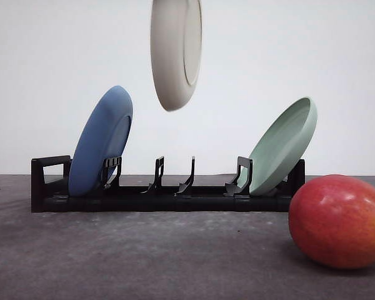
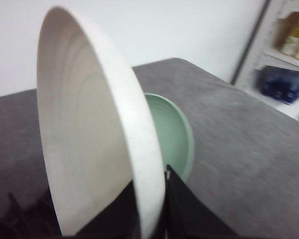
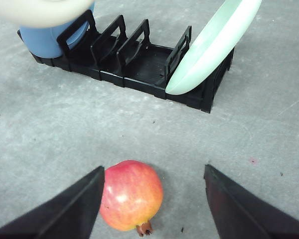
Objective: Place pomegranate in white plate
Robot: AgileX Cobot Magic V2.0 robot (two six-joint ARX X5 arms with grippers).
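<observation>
The white plate [image 1: 177,50] hangs on edge in the air above the middle of the rack, its hollow side facing left in the front view. My left gripper [image 2: 152,224] is shut on its rim [image 2: 139,149], with one dark finger [image 2: 187,211] showing beside the plate. The pomegranate [image 1: 337,220], red with a yellow-orange blush, rests on the table at the front right. In the right wrist view the pomegranate [image 3: 131,195] lies between the spread fingers of my right gripper [image 3: 153,169], close to one finger [image 3: 70,206] and touched by neither. That gripper is open.
A black dish rack [image 1: 144,200] stands across the table's middle. A blue plate [image 1: 100,140] leans in its left end and a pale green plate [image 1: 284,144] in its right end. The slots between them hold nothing. Grey table [image 1: 144,256] spreads in front.
</observation>
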